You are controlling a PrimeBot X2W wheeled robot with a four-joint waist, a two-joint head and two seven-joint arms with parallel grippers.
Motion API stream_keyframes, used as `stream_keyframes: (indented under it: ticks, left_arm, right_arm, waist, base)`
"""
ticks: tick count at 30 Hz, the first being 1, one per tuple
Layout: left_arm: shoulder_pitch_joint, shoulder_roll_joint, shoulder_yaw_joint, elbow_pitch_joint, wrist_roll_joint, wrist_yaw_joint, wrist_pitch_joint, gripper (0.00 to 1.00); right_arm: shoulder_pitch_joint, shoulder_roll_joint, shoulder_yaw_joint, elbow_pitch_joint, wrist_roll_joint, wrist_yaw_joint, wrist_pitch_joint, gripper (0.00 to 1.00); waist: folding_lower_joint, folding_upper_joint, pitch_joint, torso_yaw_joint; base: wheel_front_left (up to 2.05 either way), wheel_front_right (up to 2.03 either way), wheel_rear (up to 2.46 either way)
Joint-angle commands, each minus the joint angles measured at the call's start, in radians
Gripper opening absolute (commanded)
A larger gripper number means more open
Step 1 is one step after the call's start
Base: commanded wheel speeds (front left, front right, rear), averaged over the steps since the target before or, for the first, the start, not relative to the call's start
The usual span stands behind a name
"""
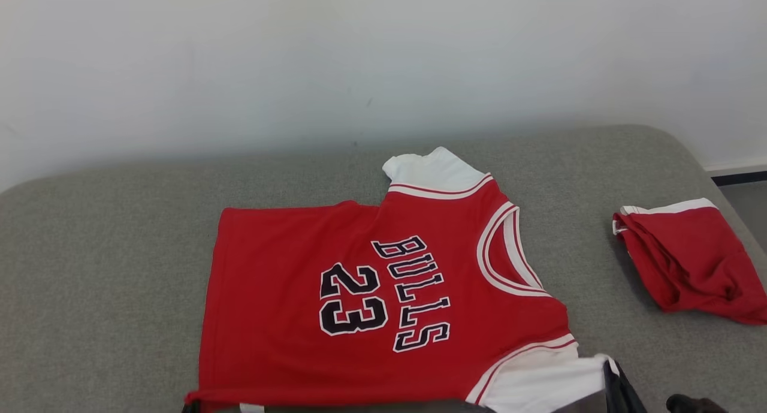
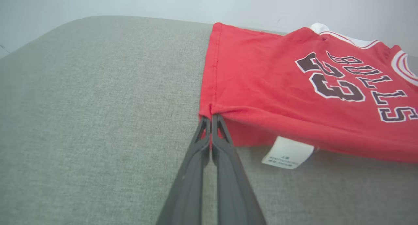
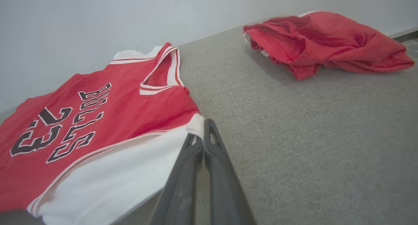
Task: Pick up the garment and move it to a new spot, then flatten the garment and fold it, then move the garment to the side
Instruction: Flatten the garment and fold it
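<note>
The garment (image 1: 371,299) is a red jersey with white sleeves, printed "BULLS 23", spread on the grey cushioned surface (image 1: 108,269). My left gripper (image 2: 210,120) is shut on the near hem corner of the garment (image 2: 294,88), lifting that edge slightly so a white label (image 2: 287,153) hangs below. My right gripper (image 3: 200,136) is shut on the edge of the white near sleeve (image 3: 130,172) of the garment (image 3: 98,114). In the head view, the right gripper (image 1: 614,371) shows at the bottom beside that sleeve.
A second red garment (image 1: 689,263) lies crumpled at the right end of the surface, also in the right wrist view as the crumpled red garment (image 3: 326,39). A white wall (image 1: 359,53) runs behind. Bare grey fabric stretches left of the jersey.
</note>
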Motion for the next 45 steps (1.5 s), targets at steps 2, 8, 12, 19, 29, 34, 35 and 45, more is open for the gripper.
stream_keyframes:
  ticks: [2, 8, 12, 19, 29, 34, 35, 45]
  left_arm:
    - [-0.042, 0.001, -0.004, -0.038, 0.014, -0.002, -0.003, 0.0]
    - [-0.122, 0.001, 0.013, -0.083, 0.037, -0.004, -0.003, 0.0]
    - [-0.197, 0.001, 0.027, -0.095, 0.061, -0.006, -0.003, 0.0]
    - [-0.323, 0.009, 0.033, -0.084, 0.11, -0.014, -0.003, 0.0]
    - [-0.49, 0.015, 0.023, -0.012, 0.151, -0.008, -0.003, 0.0]
    - [-0.533, 0.015, 0.026, 0.024, 0.162, 0.007, -0.003, 0.0]
    - [-0.54, 0.016, 0.028, 0.029, 0.164, 0.009, -0.003, 0.0]
    - [-0.514, 0.011, 0.031, 0.03, 0.159, 0.02, -0.003, 1.0]
  right_arm:
    - [-0.04, -0.007, 0.002, -0.043, 0.013, -0.003, -0.004, 0.0]
    - [-0.132, -0.019, 0.018, -0.093, 0.031, -0.003, -0.004, 0.0]
    - [-0.215, -0.035, 0.031, -0.093, 0.033, -0.003, -0.004, 0.0]
    - [-0.338, -0.063, 0.059, -0.052, 0.025, -0.003, -0.004, 0.0]
    - [-0.501, -0.09, 0.084, 0.027, 0.018, -0.003, -0.004, 0.0]
    - [-0.557, -0.091, 0.087, 0.057, 0.01, -0.003, -0.004, 0.0]
    - [-0.566, -0.09, 0.088, 0.062, 0.007, -0.003, -0.004, 0.0]
    - [-0.592, -0.076, 0.056, 0.091, -0.024, -0.003, -0.004, 1.0]
  waist:
    - [0.0, 0.0, 0.041, 0.006]
    - [0.0, 0.0, 0.084, 0.003]
    - [0.0, 0.0, 0.13, 0.008]
    - [0.0, 0.0, 0.208, 0.023]
    - [0.0, 0.0, 0.334, 0.037]
    - [0.0, 0.0, 0.371, 0.036]
    - [0.0, 0.0, 0.376, 0.035]
    - [0.0, 0.0, 0.368, 0.033]
  base:
    - [0.0, 0.0, 0.0]
    - [0.0, 0.0, 0.0]
    - [0.0, 0.0, 0.0]
    - [0.0, 0.0, 0.0]
    - [0.0, 0.0, 0.0]
    - [0.0, 0.0, 0.0]
    - [0.0, 0.0, 0.0]
    - [0.0, 0.0, 0.0]
